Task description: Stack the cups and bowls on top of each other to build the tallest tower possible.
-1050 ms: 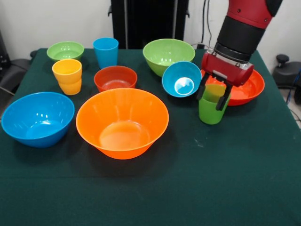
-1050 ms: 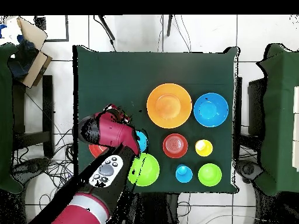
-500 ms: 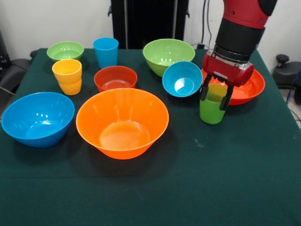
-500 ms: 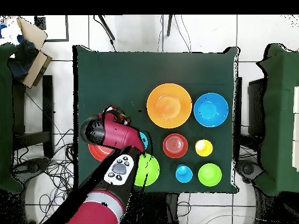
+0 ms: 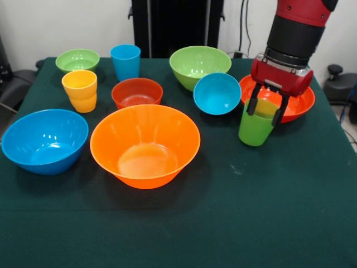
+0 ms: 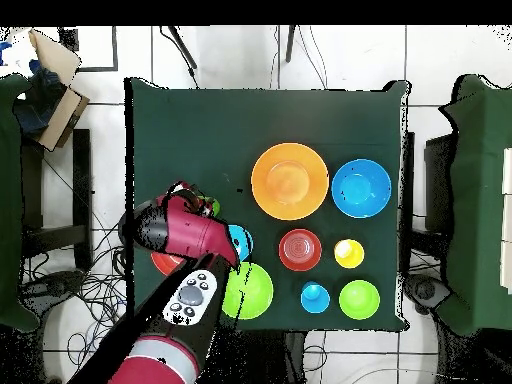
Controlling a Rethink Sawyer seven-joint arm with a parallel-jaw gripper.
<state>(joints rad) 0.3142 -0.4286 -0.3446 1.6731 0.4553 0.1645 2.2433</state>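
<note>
Cups, three: a green cup (image 5: pixel 255 126) standing on the surface (image 5: pixel 279 212) just in front of the wide shallow red-orange bowl (image 5: pixel 294 100), tilted slightly; a blue cup (image 5: pixel 125 61) upright at the far side; a yellow-orange cup (image 5: pixel 80 90) upright near the left, beside the small red bowl (image 5: pixel 137 92). Tool (image 5: pixel 266 107): black fingers (image 5: pixel 251 104) set either side of the green cup's upper rim and closed onto it, the red and black arm (image 5: pixel 295 33) coming down from above. Bowls, seven, all separate, none stacked: large orange bowl (image 5: pixel 145 145) at centre front; large blue bowl (image 5: pixel 44 139) at left front; small red bowl behind the orange one; small blue bowl (image 5: pixel 216 93) tipped toward the camera, just beside the green bowl (image 5: pixel 199 66); small green bowl (image 5: pixel 77 60) at the far left corner; red-orange bowl at the right, partly hidden behind the tool. Overhead view: the arm (image 6: pixel 185 235) covers the red-orange bowl and most of the small blue bowl; a sliver of green cup (image 6: pixel 212 207) shows at the wrist.
</note>
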